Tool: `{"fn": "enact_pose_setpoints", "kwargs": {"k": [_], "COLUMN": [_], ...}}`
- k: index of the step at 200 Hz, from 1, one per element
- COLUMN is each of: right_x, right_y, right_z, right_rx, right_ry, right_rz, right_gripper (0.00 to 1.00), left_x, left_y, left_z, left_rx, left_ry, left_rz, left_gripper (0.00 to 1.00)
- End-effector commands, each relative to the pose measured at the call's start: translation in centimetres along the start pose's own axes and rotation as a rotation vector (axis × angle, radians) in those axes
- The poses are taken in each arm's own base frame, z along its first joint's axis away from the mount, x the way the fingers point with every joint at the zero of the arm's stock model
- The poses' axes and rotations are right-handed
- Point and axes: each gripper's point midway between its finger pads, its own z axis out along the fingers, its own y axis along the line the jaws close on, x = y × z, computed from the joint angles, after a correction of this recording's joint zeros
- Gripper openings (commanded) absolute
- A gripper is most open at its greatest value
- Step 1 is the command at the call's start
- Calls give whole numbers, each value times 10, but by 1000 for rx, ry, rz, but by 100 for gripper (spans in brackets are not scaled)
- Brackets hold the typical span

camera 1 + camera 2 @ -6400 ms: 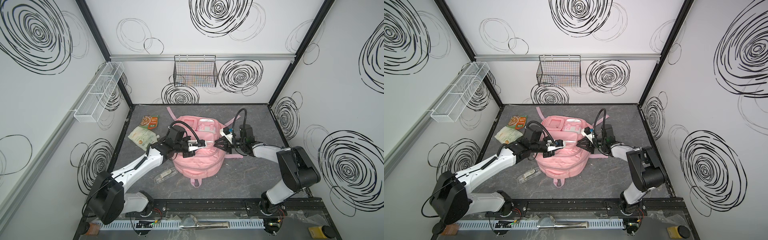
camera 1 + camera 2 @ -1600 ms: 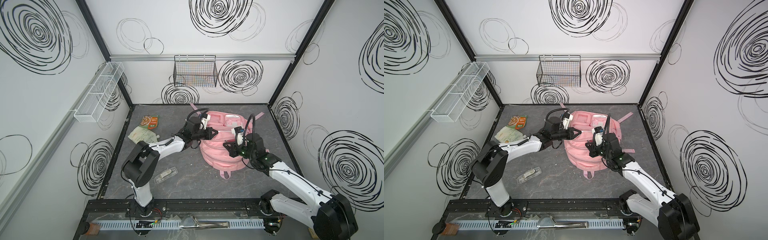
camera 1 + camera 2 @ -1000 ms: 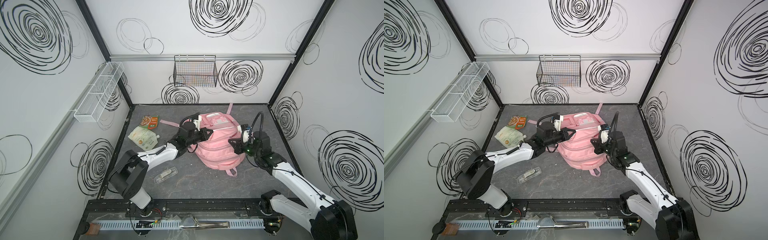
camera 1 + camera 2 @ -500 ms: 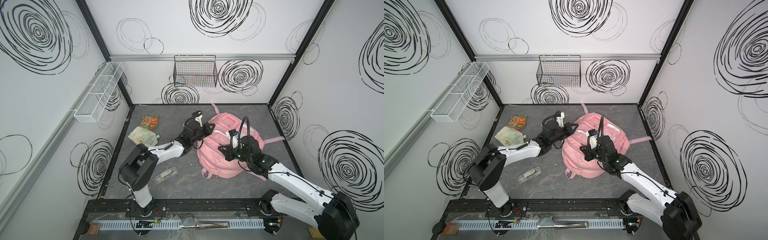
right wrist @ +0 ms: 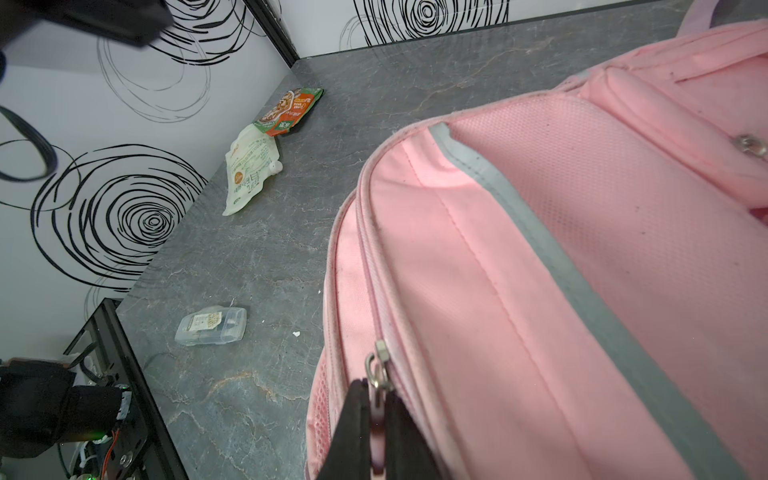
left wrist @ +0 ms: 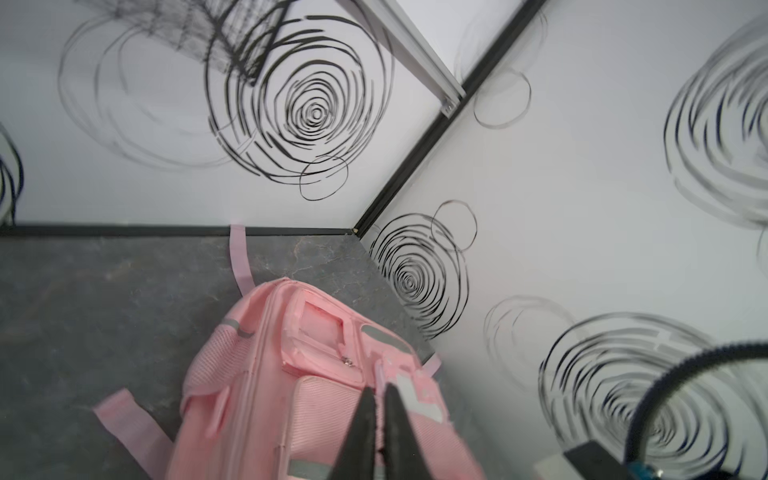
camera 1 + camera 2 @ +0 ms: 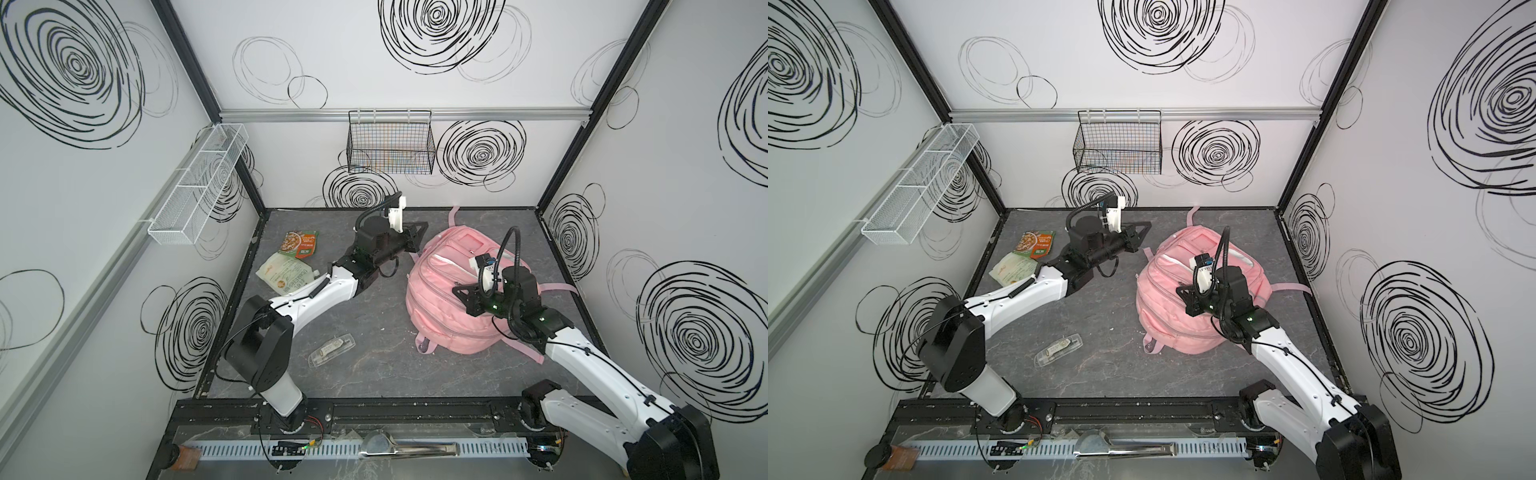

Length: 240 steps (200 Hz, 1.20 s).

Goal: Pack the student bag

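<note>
Pink and bulky, the student bag lies front-up on the grey stone-patterned table, directly beneath the right gripper. That gripper is clenched on the zipper pull at the bag's curved side seam, a pink tab pinched between its black fingers. The left gripper hangs in the air just off the bag's opposite, strap end, its fingers parted by a slim gap with nothing between them. The bag's front pockets spread out below and ahead of it. A loose pink strap runs from the bag toward the back wall, near the left gripper. Behind the left gripper, alongside its arm, an orange-and-green snack packet and a white pouch lie touching near the table's edge. A clear plastic case rests well apart from the right gripper, out beyond the bag's zipped side.
</note>
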Motion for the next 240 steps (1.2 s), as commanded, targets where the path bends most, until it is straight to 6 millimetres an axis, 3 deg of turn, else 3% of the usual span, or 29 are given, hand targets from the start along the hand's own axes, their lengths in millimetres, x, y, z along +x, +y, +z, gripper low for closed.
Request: {"fn": "enact_pose_setpoints", "kwargs": {"k": [1, 11, 27, 43, 73, 114, 134, 140, 174, 196, 240], "right_x": [-35, -38, -39, -36, -31, -29, -26, -25, -28, -28, -24], "right_y": [16, 16, 17, 15, 14, 19, 22, 23, 25, 27, 26], "right_z": [-12, -14, -14, -13, -12, -13, -12, -11, -12, -13, -13], "right_rx": [-39, -41, -45, -43, -48, -82, -104, -111, -117, -124, -124], "right_ry": [-103, -110, -106, -95, -85, -82, -69, -64, -59, -60, -50], "right_rz": [-90, -92, -96, -95, -89, -86, -83, -82, -85, -85, -81], "right_gripper": [0, 0, 0, 0, 0, 0, 0, 0, 0, 0, 0], "left_x": [54, 81, 120, 147, 170, 165, 158, 158, 160, 162, 155], "left_y": [-5, -8, -8, -7, -10, 3, 3, 4, 15, 19, -3], "left_z": [-1, -8, -17, -20, -20, -4, 1, 2, 12, 16, 1], "left_rx": [181, 240, 284, 342, 475, 399, 371, 363, 324, 298, 416], "left_ry": [248, 324, 421, 493, 578, 557, 513, 506, 519, 537, 483], "left_rz": [443, 652, 943, 1091, 1111, 1149, 1165, 1167, 1187, 1212, 1194], "left_gripper": [32, 52, 69, 69, 69, 64, 45, 44, 45, 54, 54]}}
